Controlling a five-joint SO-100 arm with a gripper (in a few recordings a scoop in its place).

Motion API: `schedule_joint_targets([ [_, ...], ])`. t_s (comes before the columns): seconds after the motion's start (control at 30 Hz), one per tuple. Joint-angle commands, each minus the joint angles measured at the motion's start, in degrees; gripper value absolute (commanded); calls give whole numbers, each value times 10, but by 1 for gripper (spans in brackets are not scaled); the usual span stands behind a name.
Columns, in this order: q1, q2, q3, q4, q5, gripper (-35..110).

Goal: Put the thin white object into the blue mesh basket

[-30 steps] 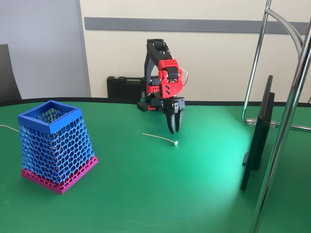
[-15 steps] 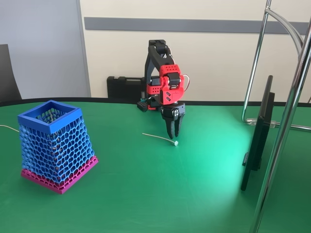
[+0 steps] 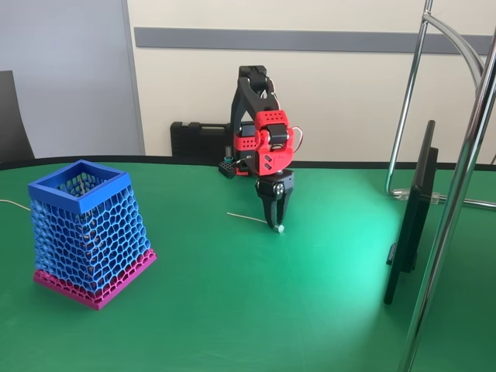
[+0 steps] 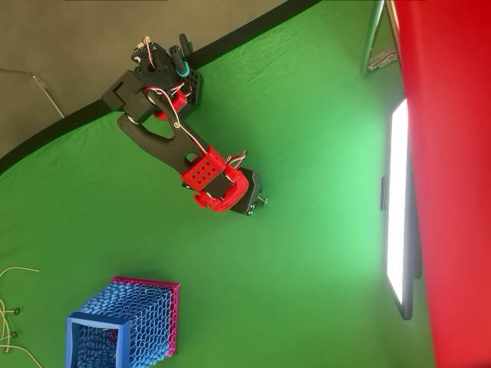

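Compared with a second ago, the end effector (image 3: 274,225) has come down and moved slightly rightward in the fixed view, from hovering above the desk (image 3: 232,310) to having its fingertips right at the knobbed end of the thin white object (image 3: 253,220). Its two dark fingers point straight down and stand a little apart, one on each side of the knob, and whether they already pinch it cannot be told from here. The thin white object lies flat on the green desk in the same place as before, its stem running leftward from the knob. The red and black arm (image 3: 260,132) leans further forward over it than it did earlier; in the overhead view the arm (image 4: 192,157) reaches out from its base at the desk's far edge and its wrist covers the spot. The blue mesh basket (image 3: 87,232) stands upright, well apart to the left of the object in the fixed view, unmoved, with bare green cloth between them. A dark flat monitor (image 3: 411,217) on edge and chrome stand tubes (image 3: 457,194) occupy the right side, away from the arm. A black case (image 3: 198,139) sits behind the arm's base by the wall.
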Motion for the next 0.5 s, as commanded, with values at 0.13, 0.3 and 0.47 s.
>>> schedule_joint_targets([
  [0.13,4,-11,-38,9,-5,15],
  [0.3,4,-20,-48,13,-6,15],
  [0.47,4,-25,-54,19,-6,12],
])
